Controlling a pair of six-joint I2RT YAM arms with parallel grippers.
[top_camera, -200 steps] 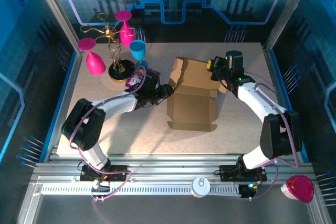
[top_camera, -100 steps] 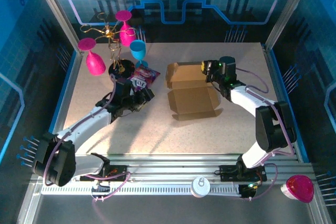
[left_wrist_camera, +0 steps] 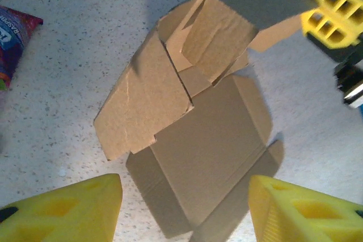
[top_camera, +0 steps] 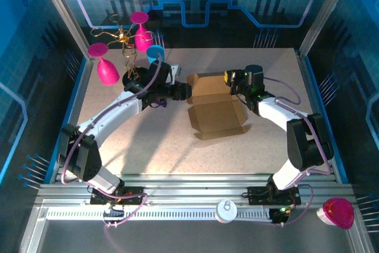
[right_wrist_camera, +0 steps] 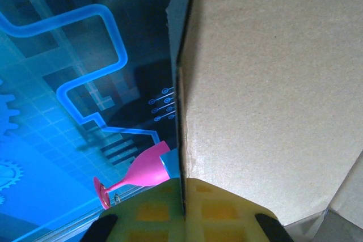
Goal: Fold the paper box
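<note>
Lying near-to-far at table (top_camera: 148, 146) centre, box (top_camera: 216, 117) has its far panel raised, pinched by right gripper (top_camera: 228, 77); left gripper (top_camera: 184, 91) gapes empty beside it.

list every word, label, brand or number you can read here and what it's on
Snack packet: white lettering on the purple wrapper, cut off at the edge of the left wrist view and too blurred to read.
Paper box: plain brown cardboard, no print on the faces that show.
Blue backdrop: circuit-style lines, no words or numbers.
Nothing here can be quoted as legible text.
</note>
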